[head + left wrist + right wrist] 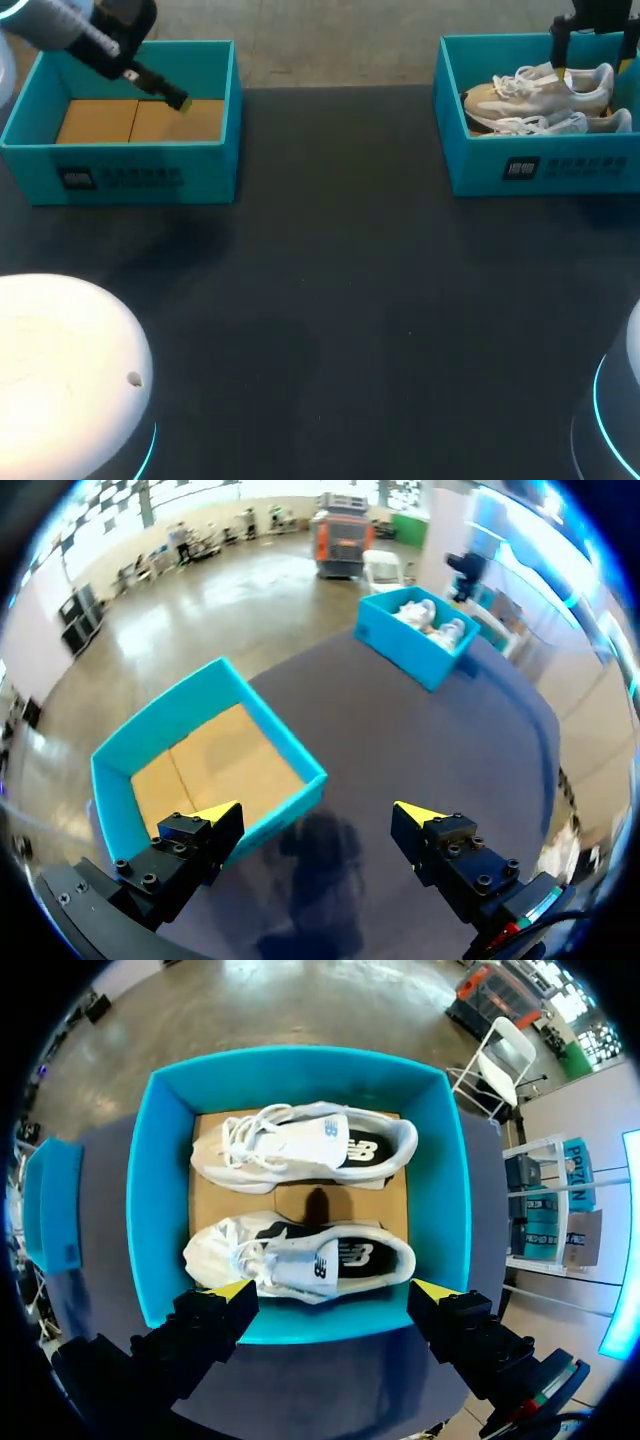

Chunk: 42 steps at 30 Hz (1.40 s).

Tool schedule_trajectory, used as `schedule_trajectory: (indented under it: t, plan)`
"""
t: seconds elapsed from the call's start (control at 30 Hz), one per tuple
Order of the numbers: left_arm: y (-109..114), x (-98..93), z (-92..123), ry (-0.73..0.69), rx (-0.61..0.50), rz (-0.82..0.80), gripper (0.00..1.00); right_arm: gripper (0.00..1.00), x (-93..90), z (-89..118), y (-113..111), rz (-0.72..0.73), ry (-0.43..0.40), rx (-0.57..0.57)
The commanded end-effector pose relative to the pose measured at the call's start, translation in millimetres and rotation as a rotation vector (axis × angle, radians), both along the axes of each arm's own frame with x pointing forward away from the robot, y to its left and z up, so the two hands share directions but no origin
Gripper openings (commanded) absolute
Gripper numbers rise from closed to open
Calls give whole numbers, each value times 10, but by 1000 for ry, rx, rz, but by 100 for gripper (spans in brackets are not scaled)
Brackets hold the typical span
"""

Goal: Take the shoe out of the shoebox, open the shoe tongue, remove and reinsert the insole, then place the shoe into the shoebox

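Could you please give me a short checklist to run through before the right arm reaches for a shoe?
1. Right claw open and empty: ok.
2. Right claw above the right box: ok.
3. Shoes sitting upright in that box, apart from each other: ok.
4. Left claw open and empty, by the left box, away from the shoes: ok.
5. Insoles seated inside the shoes: ok.

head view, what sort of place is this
Probably a robot test bench for shoe handling: a dark table, a teal left shoebox showing its cardboard floor, and a teal right shoebox holding two white shoes.
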<state>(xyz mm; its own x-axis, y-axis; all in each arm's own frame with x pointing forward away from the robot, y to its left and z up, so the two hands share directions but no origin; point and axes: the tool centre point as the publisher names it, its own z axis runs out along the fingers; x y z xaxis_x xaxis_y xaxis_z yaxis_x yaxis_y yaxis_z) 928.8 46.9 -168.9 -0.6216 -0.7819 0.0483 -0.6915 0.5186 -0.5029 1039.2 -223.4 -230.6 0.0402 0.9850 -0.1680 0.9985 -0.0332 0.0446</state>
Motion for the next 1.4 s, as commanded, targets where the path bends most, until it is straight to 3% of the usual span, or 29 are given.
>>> schedule_trajectory:
  t: [0.03, 0.33, 0.53, 1.0, 1.4]
  plan:
    - [-46, 95, 32, 358, 124, 542, 100, 100, -203, 101, 69, 11, -45, -14]
    - [-7, 123, 83, 489, 116, 655, 100, 100, -540, 306, 168, 23, -31, -2]
    - [79, 184, -9, 540, 87, 774, 100, 100, -771, 318, 249, 21, -15, 21]
    - [133, 282, -333, 513, 117, 754, 100, 100, -1203, 268, 438, -15, -12, 54]
    - [188, 316, -351, 494, 73, 832, 100, 100, -1379, 304, 424, -123, -82, 108]
